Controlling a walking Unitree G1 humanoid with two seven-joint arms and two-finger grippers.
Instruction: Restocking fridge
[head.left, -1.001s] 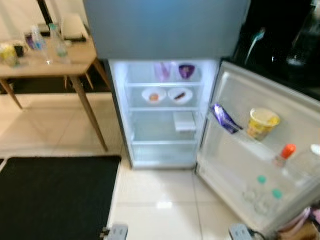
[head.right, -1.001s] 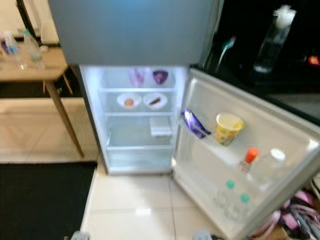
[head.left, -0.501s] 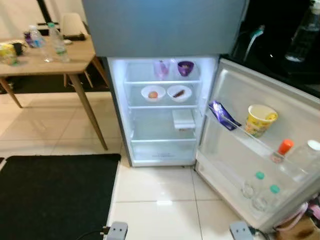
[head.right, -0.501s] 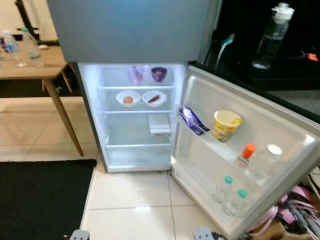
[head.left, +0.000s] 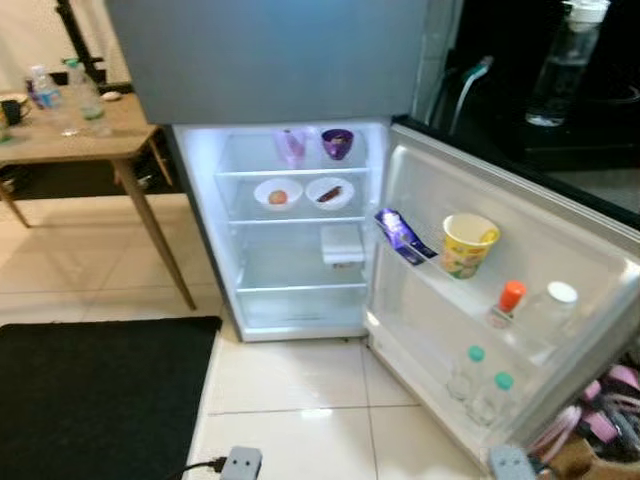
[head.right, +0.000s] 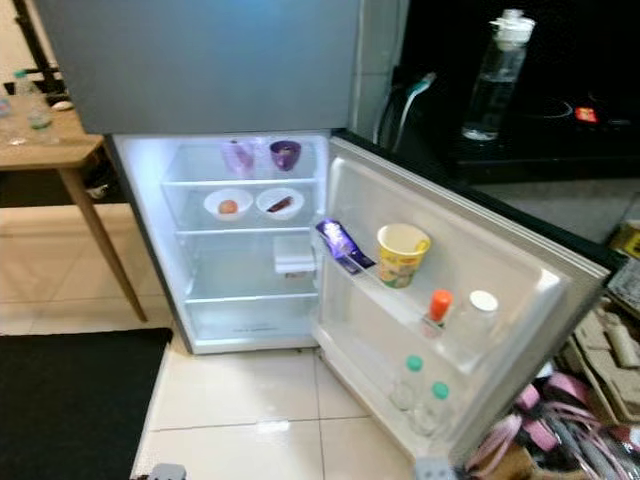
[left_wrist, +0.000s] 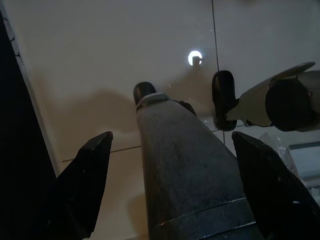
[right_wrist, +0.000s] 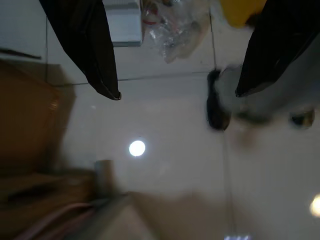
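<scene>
Left eye view has the fridge (head.left: 300, 230) at centre frame, its lower door (head.left: 520, 290) swung wide toward the lower right, with bare tiled floor (head.left: 290, 380) before the lit compartment. A black mat (head.left: 100, 400) fills the lower left, and a wooden desk (head.left: 90, 140) carrying bottles stands at the upper left, its leg near the fridge's side.

On the top shelf sit a pink cup (head.left: 291, 145) and a purple bowl (head.left: 337, 142); on the shelf below, two white bowls (head.left: 278, 193) with food, side by side. A white box (head.left: 342, 244) rests lower down. The door's upper rack holds a purple packet (head.left: 402, 233), a yellow cup (head.left: 469, 243), an orange-capped bottle (head.left: 508, 302) and a white-capped jar (head.left: 552, 310); two green-capped bottles (head.left: 478, 382) stand in the lower rack.

Compared with half a second ago, the whole scene has slid left in frame, so the camera has turned.

Left wrist view shows the left claw (left_wrist: 172, 165) with fingers spread, hanging over the tiles beside the robot's leg. Right wrist view shows the right claw (right_wrist: 175, 60) likewise spread, holding nothing.
</scene>
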